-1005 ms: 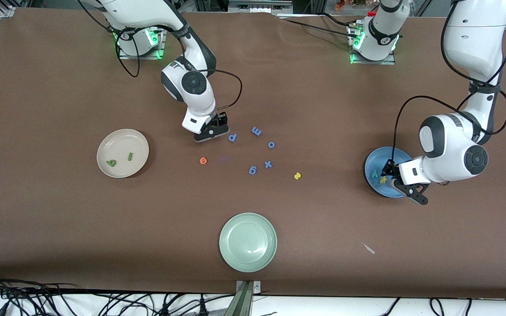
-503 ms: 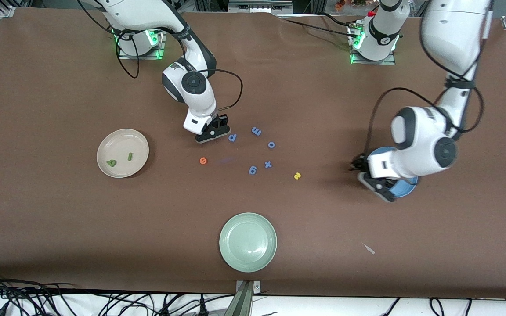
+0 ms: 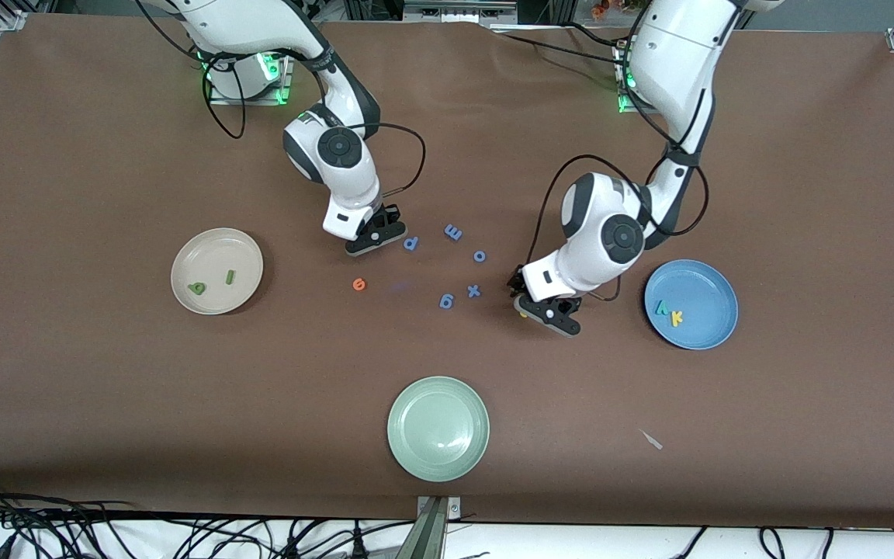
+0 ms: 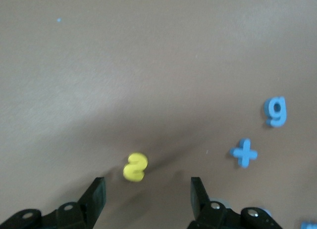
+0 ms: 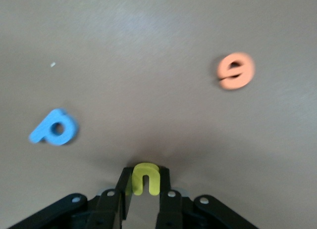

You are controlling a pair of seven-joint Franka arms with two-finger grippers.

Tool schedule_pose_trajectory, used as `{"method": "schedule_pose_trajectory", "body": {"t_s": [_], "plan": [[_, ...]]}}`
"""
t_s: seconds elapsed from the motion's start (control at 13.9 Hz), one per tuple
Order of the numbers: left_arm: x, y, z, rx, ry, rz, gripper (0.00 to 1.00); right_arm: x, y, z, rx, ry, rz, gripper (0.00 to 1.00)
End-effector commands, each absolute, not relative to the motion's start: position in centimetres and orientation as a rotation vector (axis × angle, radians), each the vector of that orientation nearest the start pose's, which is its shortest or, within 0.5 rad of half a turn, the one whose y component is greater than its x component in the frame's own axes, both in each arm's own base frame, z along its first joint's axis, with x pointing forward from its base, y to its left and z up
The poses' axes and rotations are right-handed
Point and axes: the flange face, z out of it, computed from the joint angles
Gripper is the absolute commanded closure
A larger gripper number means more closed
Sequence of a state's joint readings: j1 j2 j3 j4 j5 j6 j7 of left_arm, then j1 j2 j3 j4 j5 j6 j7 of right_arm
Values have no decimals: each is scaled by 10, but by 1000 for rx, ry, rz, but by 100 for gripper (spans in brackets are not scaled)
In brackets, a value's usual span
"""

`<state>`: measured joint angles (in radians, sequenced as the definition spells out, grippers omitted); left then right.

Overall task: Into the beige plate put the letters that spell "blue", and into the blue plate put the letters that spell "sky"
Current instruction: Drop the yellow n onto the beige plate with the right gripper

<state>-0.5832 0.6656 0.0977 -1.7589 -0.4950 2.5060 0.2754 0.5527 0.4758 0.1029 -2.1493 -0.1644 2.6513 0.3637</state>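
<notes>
On the brown surface (image 3: 105,388), the left gripper (image 4: 146,194) hovers wide open, the small yellow foam "s" (image 4: 134,166) lying just ahead between its fingers. The right gripper (image 5: 144,192) pinches the yellow foam "u" (image 5: 146,178).

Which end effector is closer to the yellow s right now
Left. The left end effector hangs open right over the yellow s; the right end effector is over by the blue p, shut on the yellow u.
</notes>
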Motion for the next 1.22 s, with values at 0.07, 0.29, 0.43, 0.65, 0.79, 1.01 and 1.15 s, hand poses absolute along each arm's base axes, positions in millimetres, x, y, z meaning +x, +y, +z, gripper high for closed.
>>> {"method": "schedule_pose_trajectory", "body": {"t_s": [0.07,0.29,0.43,0.65,0.79,1.01,1.15], "plan": [[607,-313,195,-3337,630,-159,23,487,302,208,-3122,-787,-80,86],[602,-322,177,-3310,656,-209,23,520,236,228,-3163,-900,-10,86],[599,-326,174,-3306,664,-210,28,540,195,236,-3190,-934,44,86],[597,-325,168,-3294,698,-197,69,563,133,242,-3208,-972,138,84],[596,-323,165,-3283,734,-192,78,572,91,239,-3216,-931,165,54],[595,-321,164,-3278,744,-187,99,572,95,234,-3223,-874,168,0],[597,-318,167,-3274,758,-195,100,579,120,244,-3202,-799,107,0]]}}
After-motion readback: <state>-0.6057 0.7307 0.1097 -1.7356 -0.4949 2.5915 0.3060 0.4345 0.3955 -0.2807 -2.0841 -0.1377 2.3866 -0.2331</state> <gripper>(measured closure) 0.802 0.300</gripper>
